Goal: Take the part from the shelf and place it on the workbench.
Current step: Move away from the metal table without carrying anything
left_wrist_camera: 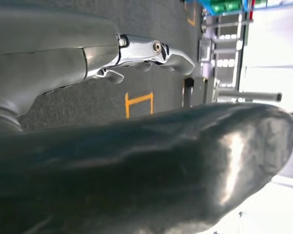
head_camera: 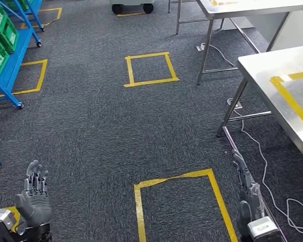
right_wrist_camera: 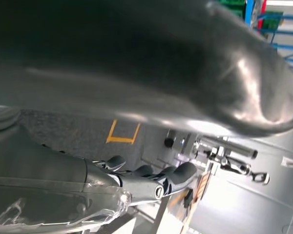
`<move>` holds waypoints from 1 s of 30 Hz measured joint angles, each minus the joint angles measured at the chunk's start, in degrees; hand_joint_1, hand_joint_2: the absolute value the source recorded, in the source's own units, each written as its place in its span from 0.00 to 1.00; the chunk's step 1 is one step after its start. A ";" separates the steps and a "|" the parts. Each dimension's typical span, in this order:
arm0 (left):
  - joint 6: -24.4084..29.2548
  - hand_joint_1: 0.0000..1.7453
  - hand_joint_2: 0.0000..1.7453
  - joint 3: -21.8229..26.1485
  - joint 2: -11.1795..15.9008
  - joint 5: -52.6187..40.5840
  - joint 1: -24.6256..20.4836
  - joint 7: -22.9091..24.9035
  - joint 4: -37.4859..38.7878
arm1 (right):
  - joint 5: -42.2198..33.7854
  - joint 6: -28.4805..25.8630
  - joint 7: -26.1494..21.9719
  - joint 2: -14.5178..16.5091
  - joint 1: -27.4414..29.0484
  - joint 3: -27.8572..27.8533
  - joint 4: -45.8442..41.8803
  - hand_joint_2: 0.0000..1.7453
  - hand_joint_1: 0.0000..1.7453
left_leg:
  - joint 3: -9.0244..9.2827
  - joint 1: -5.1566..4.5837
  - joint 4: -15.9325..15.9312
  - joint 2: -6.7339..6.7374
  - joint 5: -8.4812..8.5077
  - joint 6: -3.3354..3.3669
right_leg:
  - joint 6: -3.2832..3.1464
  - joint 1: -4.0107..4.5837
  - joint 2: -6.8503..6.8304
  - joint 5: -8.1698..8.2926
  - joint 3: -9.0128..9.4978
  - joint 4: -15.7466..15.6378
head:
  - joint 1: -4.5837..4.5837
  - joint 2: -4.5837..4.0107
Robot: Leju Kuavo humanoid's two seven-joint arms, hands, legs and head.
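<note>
Head view showed your left hand [head_camera: 35, 197] and right hand [head_camera: 250, 197] hanging with fingers loosely apart, holding nothing. No part was identifiable; green bins sat on the blue shelf [head_camera: 13, 48], far left. Risk: your feet snagging the white cable [head_camera: 265, 176] beside the bench [head_camera: 295, 96]. Open carpet lay ahead.

Yellow tape squares [head_camera: 151, 69] mark the grey carpet [head_camera: 89, 126]; a white cable [head_camera: 270, 191] trails across it.

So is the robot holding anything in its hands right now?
No, nothing. The left hand is empty with its fingers apart, and the right hand hangs empty too, its fingers stretched out over the carpet.
</note>
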 joint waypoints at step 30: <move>-2.86 0.00 0.00 26.03 -8.51 -1.70 2.50 17.44 10.02 | -0.03 4.36 13.40 9.27 10.03 -23.07 30.16 0.00 0.00 | 2.22 -0.12 -3.84 -0.43 1.67 0.45 | 0.07 -0.06 0.86 -0.08 -0.71 0.95 | -0.07 0.00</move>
